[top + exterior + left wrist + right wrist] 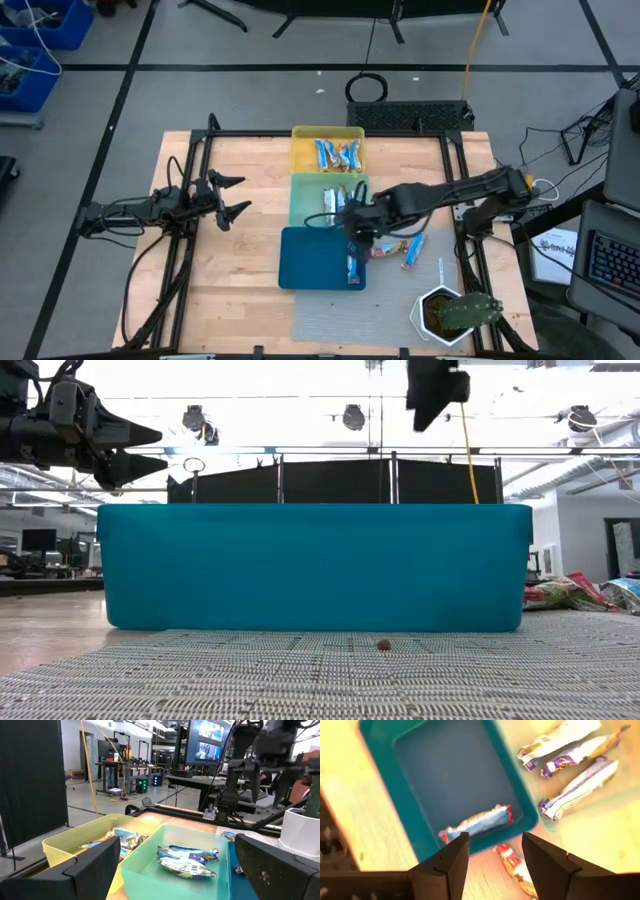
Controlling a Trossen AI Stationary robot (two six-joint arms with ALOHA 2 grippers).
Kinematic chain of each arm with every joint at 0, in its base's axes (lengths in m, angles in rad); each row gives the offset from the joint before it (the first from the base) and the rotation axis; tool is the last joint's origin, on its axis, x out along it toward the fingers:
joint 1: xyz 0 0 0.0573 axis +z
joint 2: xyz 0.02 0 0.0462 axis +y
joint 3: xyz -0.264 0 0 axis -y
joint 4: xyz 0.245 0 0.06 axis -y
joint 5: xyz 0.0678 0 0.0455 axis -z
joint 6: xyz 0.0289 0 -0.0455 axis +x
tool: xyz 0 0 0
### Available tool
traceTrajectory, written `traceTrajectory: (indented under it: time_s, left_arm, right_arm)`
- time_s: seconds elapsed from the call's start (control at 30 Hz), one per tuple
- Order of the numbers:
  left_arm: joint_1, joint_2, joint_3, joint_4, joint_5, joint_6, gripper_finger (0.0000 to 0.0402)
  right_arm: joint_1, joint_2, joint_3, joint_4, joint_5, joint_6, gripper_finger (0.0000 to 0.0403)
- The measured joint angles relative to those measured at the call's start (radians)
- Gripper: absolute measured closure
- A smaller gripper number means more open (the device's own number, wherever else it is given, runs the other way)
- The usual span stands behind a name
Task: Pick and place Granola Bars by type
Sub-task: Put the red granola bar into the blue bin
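Three trays stand in a row: yellow (pixel 300 135) farthest, green (pixel 298 195) in the middle, blue (pixel 305 262) nearest. Granola Bars lie in the yellow tray (pixel 338 153) and the green tray (pixel 572 757). One blue bar with red ends (pixel 476 822) lies flat on the blue tray's floor. More bars (pixel 400 248) lie on the grey mat to the right of the trays. My right gripper (pixel 495 852) hangs open and empty, high above the blue tray's right rim. My left gripper (pixel 235 197) waits open at the table's left.
A white pot with a green plant (pixel 450 312) stands at the near right, on a grey mat (pixel 340 322). A small brown crumb (pixel 384 645) lies on the mat in front of the blue tray's wall (pixel 310 565). Black frame rails border the table.
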Motion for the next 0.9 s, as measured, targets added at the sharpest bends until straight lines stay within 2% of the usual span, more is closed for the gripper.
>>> traceTrajectory:
  time_s: [0.3,0.5,0.67,0.9]
  left_arm:
    - [0.0,0.0,0.0,0.0,0.0,0.0,0.0009]
    - [0.0,0.0,0.0,0.0,0.0,0.0,0.0009]
    - [0.0,0.0,0.0,0.0,0.0,0.0,0.0009]
    - [0.0,0.0,0.0,0.0,0.0,0.0,0.0009]
  right_arm:
    - [0.031,-0.123,0.0,-0.136,-0.002,-0.359,0.0224]
    - [0.052,-0.153,-0.014,-0.177,-0.004,-0.512,0.0192]
    - [0.064,-0.171,-0.124,-0.098,0.0,-0.598,0.0152]
    - [0.073,-0.214,-0.39,0.069,-0.031,-0.606,0.0124]
